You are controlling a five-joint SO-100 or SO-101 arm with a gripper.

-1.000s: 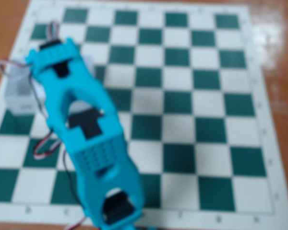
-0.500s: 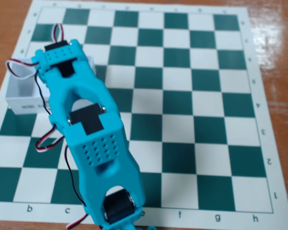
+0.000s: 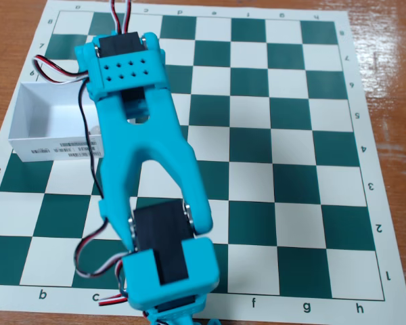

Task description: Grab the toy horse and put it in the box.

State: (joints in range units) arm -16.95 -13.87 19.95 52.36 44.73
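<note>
The fixed view looks down on a green-and-white chessboard mat (image 3: pixel 271 135) lying on a wooden table (image 3: pixel 392 40), with the turquoise arm (image 3: pixel 145 156) stretched across the left half of the picture from about twelve o'clock down to six o'clock. The gripper itself cannot be made out; its end runs off the lower edge at six o'clock, so how far it is open, and whether it has anything in it, cannot be told. The box (image 3: pixel 44 118) sits at nine o'clock from the arm's middle, its near long wall carrying a barcode label, its right end hidden under the arm. The toy horse cannot be made out with any certainty: whether it is in the box, beneath the arm or past the frame's edge cannot be told. Judging from the task alone, a small plastic figurine should be light, stiff and rather slick, apt to tip or squirt out from a pinch on legs or head, so the fingers would best close across the body's flanks, low and square.
</note>
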